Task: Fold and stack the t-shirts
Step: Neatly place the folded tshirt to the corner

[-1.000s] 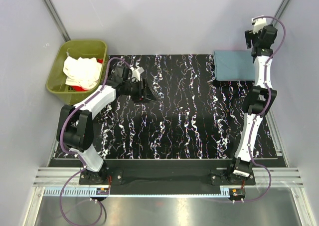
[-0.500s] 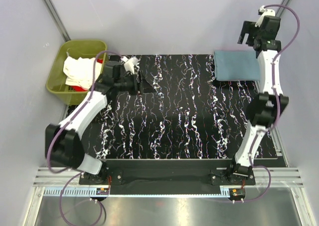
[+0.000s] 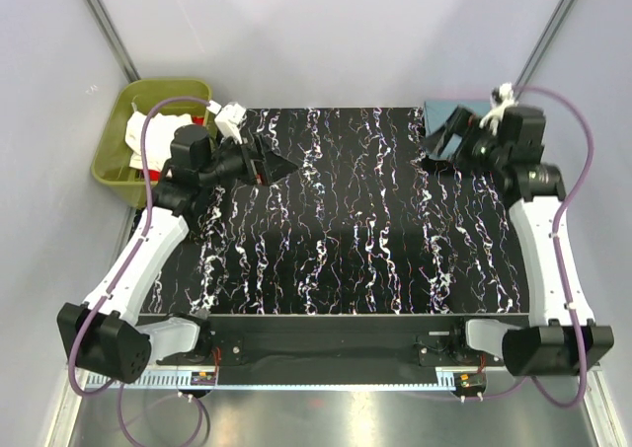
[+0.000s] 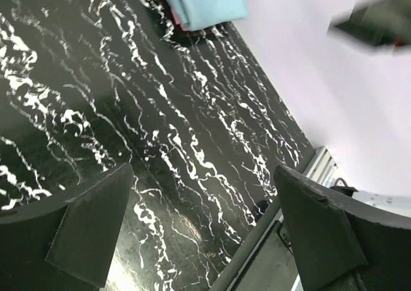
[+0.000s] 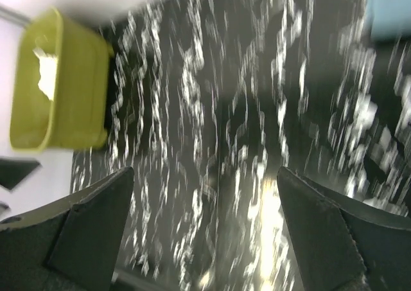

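Note:
A folded blue-grey t-shirt (image 3: 449,104) lies at the back right corner of the mat, mostly hidden behind my right gripper (image 3: 442,143). In the left wrist view it (image 4: 205,2) shows with a thin pink edge (image 4: 175,16) under it. A cream-white t-shirt (image 3: 140,131) lies crumpled in the olive-green tub (image 3: 158,90). A bit of the red one shows beside it. My left gripper (image 3: 275,163) is open and empty, held above the mat's back left, pointing right. My right gripper is open and empty, pointing left. Both wrist views show wide-apart fingers (image 4: 90,233) (image 5: 90,230) with nothing between them.
The black white-veined mat (image 3: 346,240) covers the table. The tub stands off the mat's back left corner and also shows in the right wrist view (image 5: 61,85). Grey walls close in the back and sides. A metal rail (image 3: 326,353) runs along the near edge.
My left gripper rose and drew back toward the tub side, now pointing right. My right arm rose and swung from the back wall to over the blue-grey t-shirt, pointing left.

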You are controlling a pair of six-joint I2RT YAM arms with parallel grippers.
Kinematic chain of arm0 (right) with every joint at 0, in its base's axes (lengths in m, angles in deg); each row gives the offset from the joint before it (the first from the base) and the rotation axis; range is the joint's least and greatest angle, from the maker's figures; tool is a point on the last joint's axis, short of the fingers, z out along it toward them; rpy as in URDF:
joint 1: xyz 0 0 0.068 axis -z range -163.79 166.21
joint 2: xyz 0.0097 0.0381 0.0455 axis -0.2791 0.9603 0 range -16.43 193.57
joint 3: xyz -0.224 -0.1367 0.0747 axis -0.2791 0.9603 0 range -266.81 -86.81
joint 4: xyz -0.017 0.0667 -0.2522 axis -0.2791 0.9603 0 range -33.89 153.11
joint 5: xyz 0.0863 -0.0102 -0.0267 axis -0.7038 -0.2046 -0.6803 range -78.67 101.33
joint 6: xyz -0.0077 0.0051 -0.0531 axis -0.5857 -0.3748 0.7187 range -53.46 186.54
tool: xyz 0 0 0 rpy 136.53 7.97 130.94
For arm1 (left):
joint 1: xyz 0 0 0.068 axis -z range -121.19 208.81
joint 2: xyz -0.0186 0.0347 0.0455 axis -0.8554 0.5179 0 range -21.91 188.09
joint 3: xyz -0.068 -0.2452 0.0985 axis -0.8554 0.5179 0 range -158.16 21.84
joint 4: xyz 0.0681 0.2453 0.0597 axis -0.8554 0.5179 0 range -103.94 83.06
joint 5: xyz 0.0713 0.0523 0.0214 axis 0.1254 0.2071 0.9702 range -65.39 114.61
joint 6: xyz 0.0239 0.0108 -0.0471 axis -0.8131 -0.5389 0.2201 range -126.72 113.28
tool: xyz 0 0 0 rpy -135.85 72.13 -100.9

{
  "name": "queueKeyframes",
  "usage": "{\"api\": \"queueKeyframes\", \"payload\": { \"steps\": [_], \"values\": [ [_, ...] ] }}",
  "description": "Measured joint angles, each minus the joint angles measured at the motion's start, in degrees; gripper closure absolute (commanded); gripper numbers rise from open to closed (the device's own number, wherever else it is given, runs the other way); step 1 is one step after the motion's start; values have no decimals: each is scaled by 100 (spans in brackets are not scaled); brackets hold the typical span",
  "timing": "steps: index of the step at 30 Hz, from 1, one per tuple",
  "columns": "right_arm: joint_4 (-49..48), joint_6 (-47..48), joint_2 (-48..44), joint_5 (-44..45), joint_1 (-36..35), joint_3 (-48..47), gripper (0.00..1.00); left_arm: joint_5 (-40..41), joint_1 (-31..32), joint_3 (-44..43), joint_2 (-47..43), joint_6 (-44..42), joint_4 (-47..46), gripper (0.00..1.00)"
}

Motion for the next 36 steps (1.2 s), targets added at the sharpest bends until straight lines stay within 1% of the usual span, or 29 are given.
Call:
{"api": "queueKeyframes", "payload": {
  "steps": [2, 4, 7, 12, 15, 23, 36],
  "values": [
    [55, -203, -306, -55, -2, 592, 0, 35, 0, 70, -37, 0, 37, 1],
    [197, -321, -492, -37, -2, 879, 0, 39, 2, 186, -168, 0, 42, 1],
    [304, -439, -697, 98, 0, 922, 0, 57, 2, 372, -538, -26, 74, 1],
    [234, -555, -1147, 157, -2, 979, 0, 184, 2, 590, -1464, -181, 52, 1],
    [181, -590, -1272, 153, 0, 1010, 0, 245, 2, 595, -1738, -264, -9, 1],
    [138, -599, -1248, 125, -2, 1117, 0, 387, 7, 896, -1781, -400, -42, 1],
    [24, -603, -1248, -33, -2, 1272, 0, 426, 7, 909, -1742, -426, -52, 1]
  ]
}}
